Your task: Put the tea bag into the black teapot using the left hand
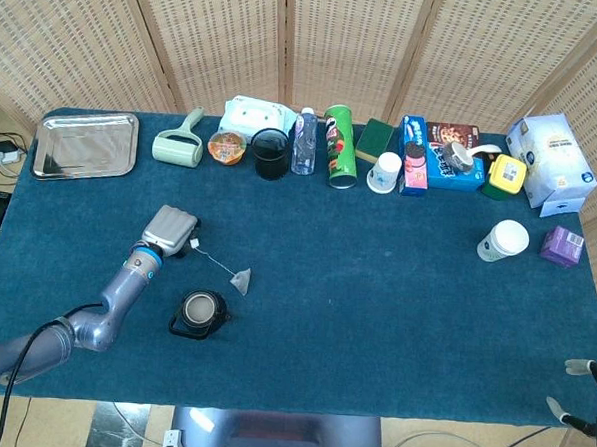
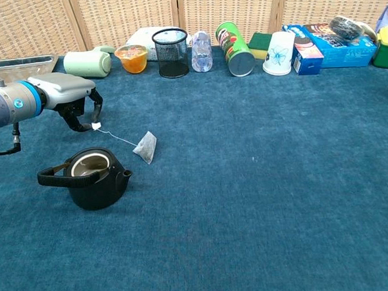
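The left hand [image 2: 73,99] sits low over the blue-covered bench [image 2: 261,200], palm down, its dark fingers [image 2: 97,106] curled toward the cloth. The fingertips meet at the small white paper tag [image 2: 95,126] on the end of the tea bag's string, and they appear to pinch it, though the contact itself is too small to see with certainty. From the tag the thin string runs across the cloth to the tea bag [image 2: 146,147], which lies on the bench just beside the hand and apart from the teapot.

The black teapot [image 2: 92,177] stands upright on the bench, nearer the robot than the hand and the tea bag. It has no lid on, its mouth is open upward, and its handle points toward the robot's left. In the head view the same layout shows: the left hand [image 1: 170,227] at the tag, the tea bag [image 1: 240,281] beyond it, the teapot [image 1: 201,313] below.

Only fingertips of the right hand [image 1: 578,390] show at the near right corner of the head view, spread apart and touching nothing.

Along the far edge of the bench stand a metal tray [image 1: 85,144], a black mesh cup [image 2: 170,52], a green tube can [image 2: 235,48] and a white paper cup [image 2: 279,53].
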`<state>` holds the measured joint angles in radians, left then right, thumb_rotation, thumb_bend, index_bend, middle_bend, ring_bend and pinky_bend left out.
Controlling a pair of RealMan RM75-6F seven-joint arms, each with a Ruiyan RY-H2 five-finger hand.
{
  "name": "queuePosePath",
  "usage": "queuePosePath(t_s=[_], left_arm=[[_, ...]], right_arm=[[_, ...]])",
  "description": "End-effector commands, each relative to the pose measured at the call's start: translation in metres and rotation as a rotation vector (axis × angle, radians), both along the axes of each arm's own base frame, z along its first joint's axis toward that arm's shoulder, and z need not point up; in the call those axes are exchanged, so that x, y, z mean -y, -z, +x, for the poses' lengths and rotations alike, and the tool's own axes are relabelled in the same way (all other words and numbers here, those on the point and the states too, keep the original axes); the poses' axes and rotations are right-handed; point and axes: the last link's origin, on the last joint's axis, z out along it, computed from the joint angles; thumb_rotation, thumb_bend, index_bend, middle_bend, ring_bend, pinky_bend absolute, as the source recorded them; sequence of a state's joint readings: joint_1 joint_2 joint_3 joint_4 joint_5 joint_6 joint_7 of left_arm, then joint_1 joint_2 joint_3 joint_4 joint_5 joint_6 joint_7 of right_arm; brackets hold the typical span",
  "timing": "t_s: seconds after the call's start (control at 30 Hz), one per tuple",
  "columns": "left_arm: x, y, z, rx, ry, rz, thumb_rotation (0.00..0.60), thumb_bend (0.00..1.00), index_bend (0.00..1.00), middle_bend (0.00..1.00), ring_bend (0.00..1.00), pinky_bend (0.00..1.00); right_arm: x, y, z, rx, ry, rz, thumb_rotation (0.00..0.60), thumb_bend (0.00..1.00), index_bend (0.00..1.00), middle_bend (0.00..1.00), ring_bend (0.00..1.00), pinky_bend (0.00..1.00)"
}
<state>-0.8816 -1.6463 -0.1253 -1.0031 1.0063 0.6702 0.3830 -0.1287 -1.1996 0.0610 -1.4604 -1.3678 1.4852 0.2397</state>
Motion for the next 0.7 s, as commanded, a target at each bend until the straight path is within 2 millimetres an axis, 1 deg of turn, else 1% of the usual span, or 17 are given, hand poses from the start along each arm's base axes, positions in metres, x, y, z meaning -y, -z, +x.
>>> queuePosePath(t_s=[0.03,0.7], left_arm=[[0.0005,-0.0002,-0.0002,0.0,0.001,-0.001,0.6,0.4,0.5,1.0,1.0,0.96],[0.0001,0.0024,0.0027,-0.01,0.009,-0.005,0.6,0.4,0.5,1.0,1.0,0.96]], right_arm=[[0.0,0.0001,0.0003,0.0,-0.001,0.001,0.6,0.22,0.35,0.39,0.32,0.3],[-0.0024,-0.0023,0.0001,-0.002,0.002,-0.011,0.6,0.22,0.35,0.39,0.32,0.3]])
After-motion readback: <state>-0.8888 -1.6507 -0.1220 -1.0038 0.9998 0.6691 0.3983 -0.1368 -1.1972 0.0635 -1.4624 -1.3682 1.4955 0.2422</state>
